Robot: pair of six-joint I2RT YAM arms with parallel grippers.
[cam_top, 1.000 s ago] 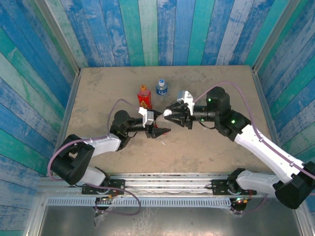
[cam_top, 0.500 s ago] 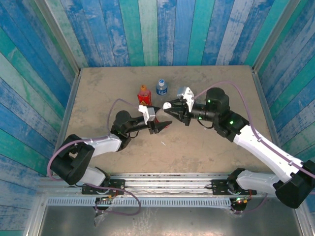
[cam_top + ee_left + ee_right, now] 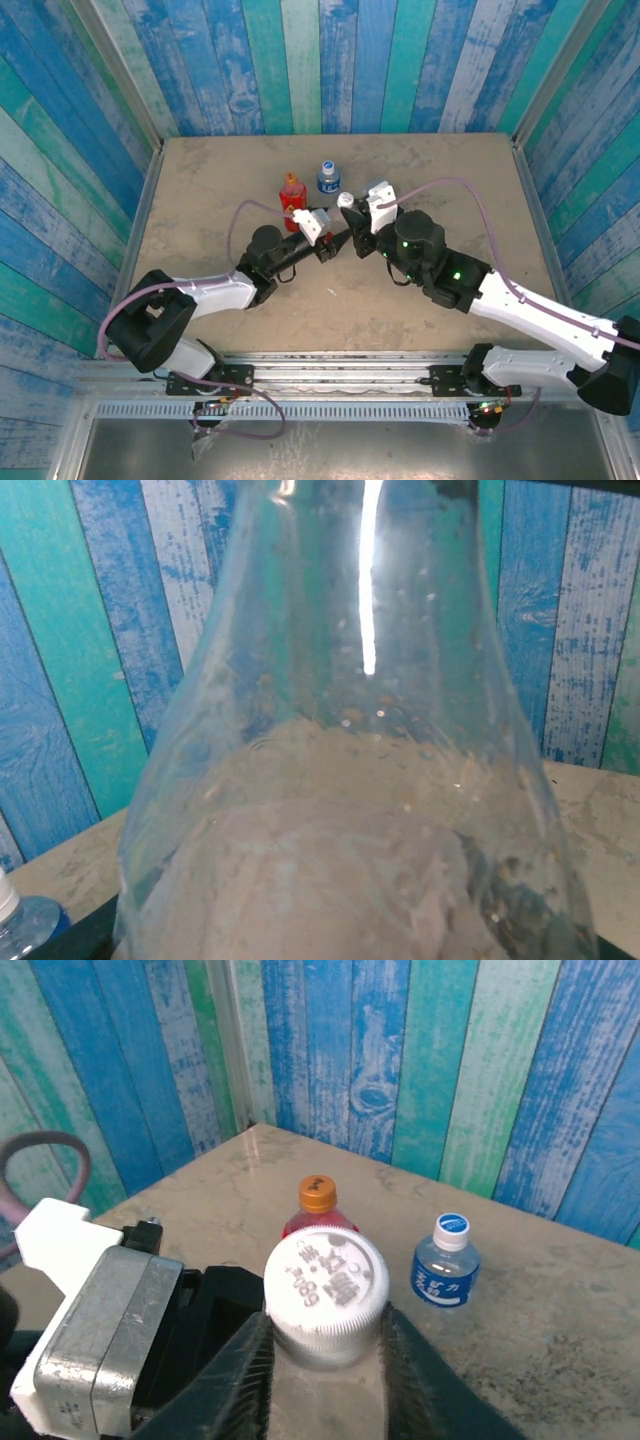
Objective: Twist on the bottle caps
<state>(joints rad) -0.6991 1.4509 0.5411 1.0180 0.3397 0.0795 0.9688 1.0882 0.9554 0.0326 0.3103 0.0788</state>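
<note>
White cap [image 3: 326,1278] pinched by right hand [image 3: 326,1328], clear bottle [image 3: 350,780] (neck cropped) masks left hand [image 3: 335,243], grip unclear.

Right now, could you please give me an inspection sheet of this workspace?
Surface: beige stone-look tabletop, mottled.
Job's things: white ribbed plastic cap, gripped; clear plastic bottle, close against the left wrist camera; red-wrapped bottle with orange cap and blue-labelled clear bottle with blue-topped cap stand capped behind.
Clutter: nothing seen.
Grippers: right gripper, jaws shut on the white cap; left gripper, jaws apparently around the clear bottle, grip itself hidden.
Cables: purple cables loop over both arms, apart from the standing bottles.
Surroundings: blue-and-teal painted plank walls; metal rail at the near edge.
</note>
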